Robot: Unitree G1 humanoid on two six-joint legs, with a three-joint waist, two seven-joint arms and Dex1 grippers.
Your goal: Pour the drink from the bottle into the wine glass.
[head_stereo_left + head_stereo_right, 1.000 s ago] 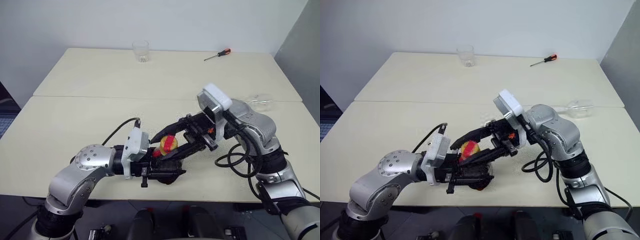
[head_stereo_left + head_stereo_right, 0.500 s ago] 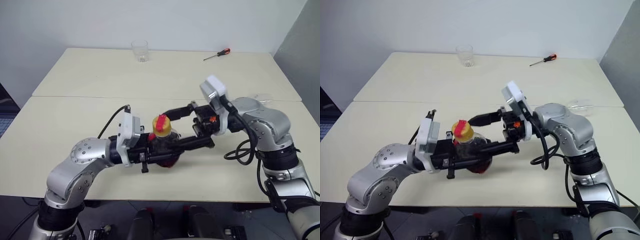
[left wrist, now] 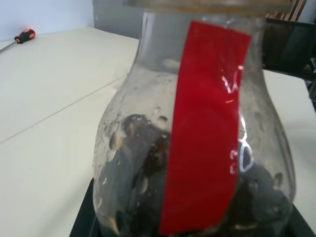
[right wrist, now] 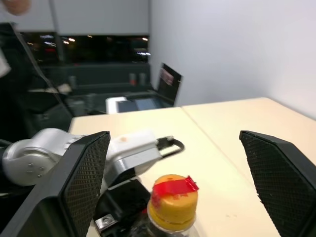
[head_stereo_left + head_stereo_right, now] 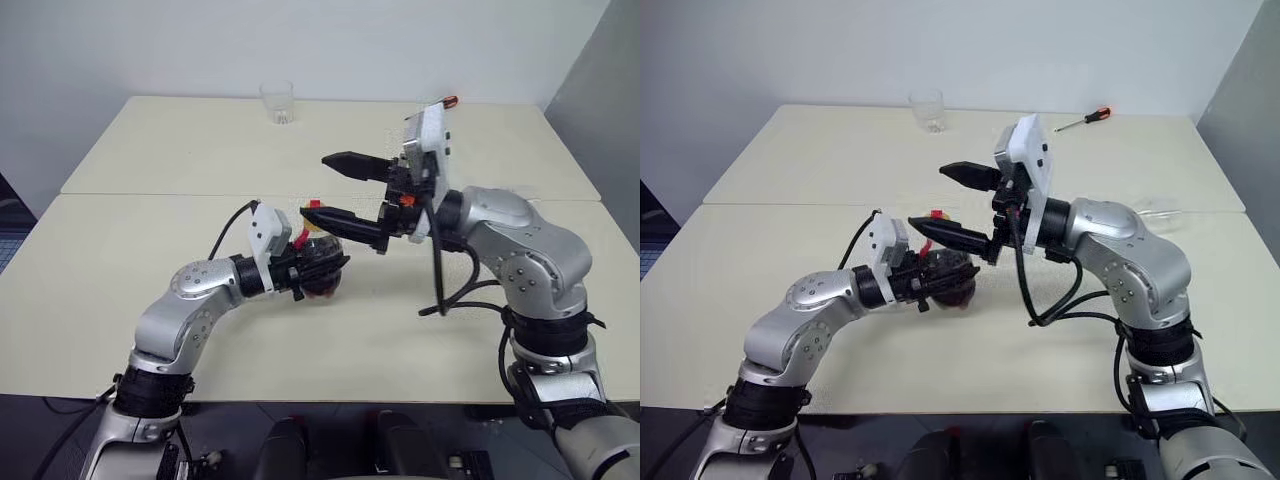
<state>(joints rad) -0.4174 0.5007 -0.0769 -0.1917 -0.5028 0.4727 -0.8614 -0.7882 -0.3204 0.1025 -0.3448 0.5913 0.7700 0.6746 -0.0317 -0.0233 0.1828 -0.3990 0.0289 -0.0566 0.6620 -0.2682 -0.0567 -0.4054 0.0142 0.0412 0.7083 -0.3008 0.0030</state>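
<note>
Currently: left gripper (image 5: 318,268) clamped on bottle (image 5: 316,264), upright above table (image 5: 150,230) near front-centre; dark drink (image 3: 143,197) low in body, red label strip (image 3: 205,128) facing wrist camera, yellow cap (image 4: 173,200) on. Right gripper (image 5: 338,188) spread wide, 2 fingers level, just above cap, not touching. Wine glass (image 5: 520,203) lying at right table edge. Tumbler (image 5: 277,101), screwdriver (image 5: 1086,120) at far edge.
</note>
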